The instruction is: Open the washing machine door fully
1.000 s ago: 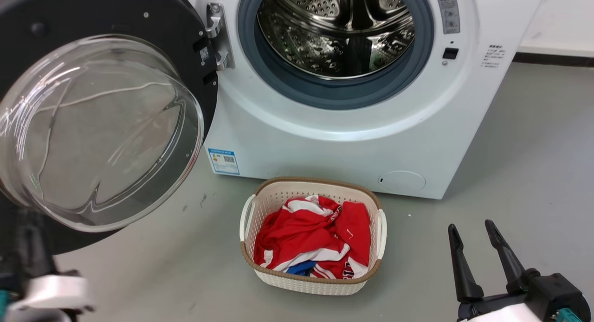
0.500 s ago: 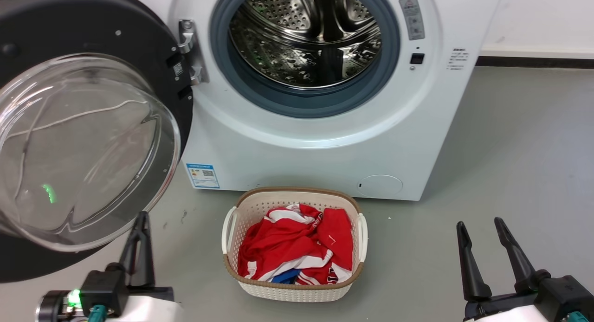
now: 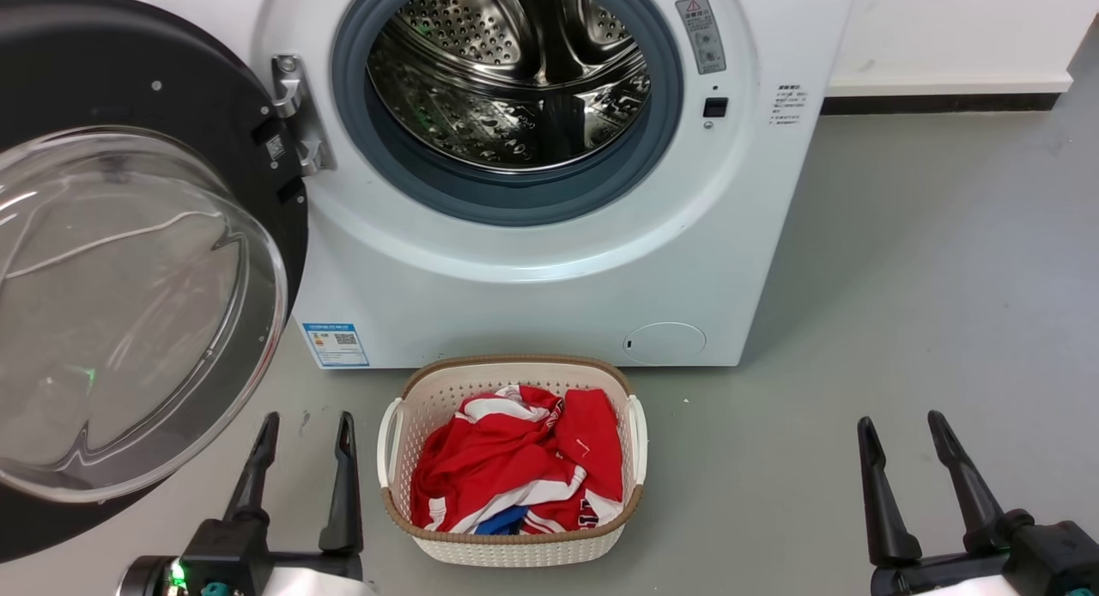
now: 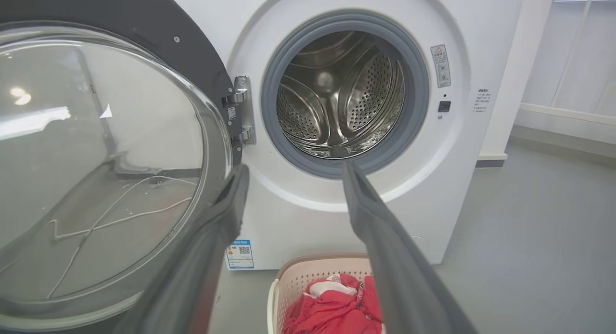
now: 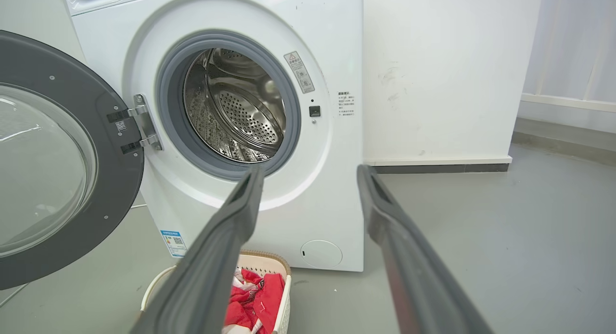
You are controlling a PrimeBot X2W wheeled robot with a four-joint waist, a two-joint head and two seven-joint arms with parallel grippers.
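Left gripper [image 3: 307, 422], head view: lower left, fingers parted, nothing held, near the lower right edge of the washing machine door [image 3: 129, 304], with a strip of grey floor [image 3: 901, 278] showing between them. Right gripper [image 3: 900, 424]: lower right, fingers parted, empty, well apart from the white machine [image 3: 515, 295]. The door hangs on its hinge [image 3: 296, 115] at the machine's left side, swung wide, glass bowl facing the camera. The steel drum [image 3: 515, 72] is exposed inside the grey rubber ring [image 3: 515, 205]. A basket [image 3: 515, 362] of red clothes [image 3: 515, 467] stands on the floor before the machine.

Left wrist view: own fingers spread, nothing between them. The door is at left, and one fingertip overlaps its rim; contact cannot be determined.

Right wrist view: own fingers spread, empty. The door is at left, clear of the opening.
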